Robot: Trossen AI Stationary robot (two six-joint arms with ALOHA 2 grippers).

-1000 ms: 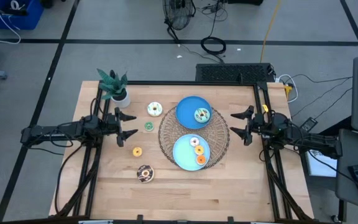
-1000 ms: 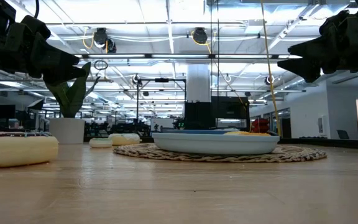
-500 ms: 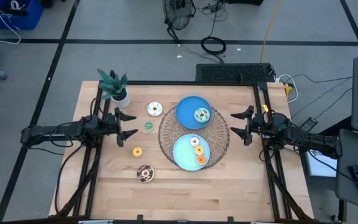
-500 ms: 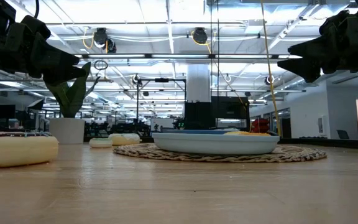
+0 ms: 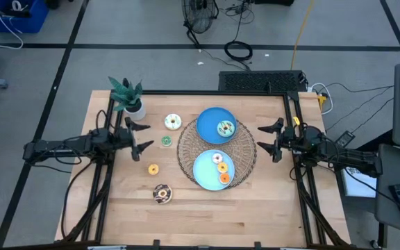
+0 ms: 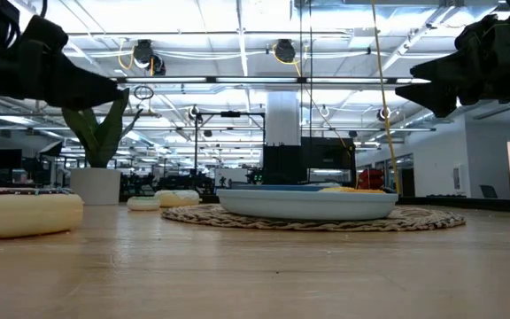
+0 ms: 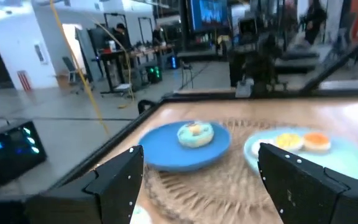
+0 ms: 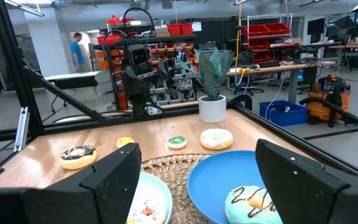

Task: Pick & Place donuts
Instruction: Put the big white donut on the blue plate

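Both grippers are open and hover over the table, touching nothing. My left gripper (image 5: 142, 137) is at the left, beside the green donut (image 5: 166, 141). My right gripper (image 5: 269, 139) is at the right of the woven mat (image 5: 185, 149). The white donut (image 5: 173, 122), the orange donut (image 5: 153, 169) and the chocolate donut (image 5: 162, 194) lie flat on the wood. The teal donut (image 5: 226, 128) lies on the far blue plate (image 5: 208, 121). Three small donuts, one of them orange (image 5: 224, 178), lie on the near blue plate (image 5: 204, 175).
A potted plant (image 5: 127, 96) stands at the far left corner, close to my left arm. Both plates rest on the round woven mat at the table's middle. Bare wood stretches along the near edge (image 5: 214, 222). Black frame rails run down both sides of the table.
My left gripper has shifted a little toward the table's far edge and has tipped; in the low view its outline is now flatter. My right gripper and all donuts have stayed where they were.
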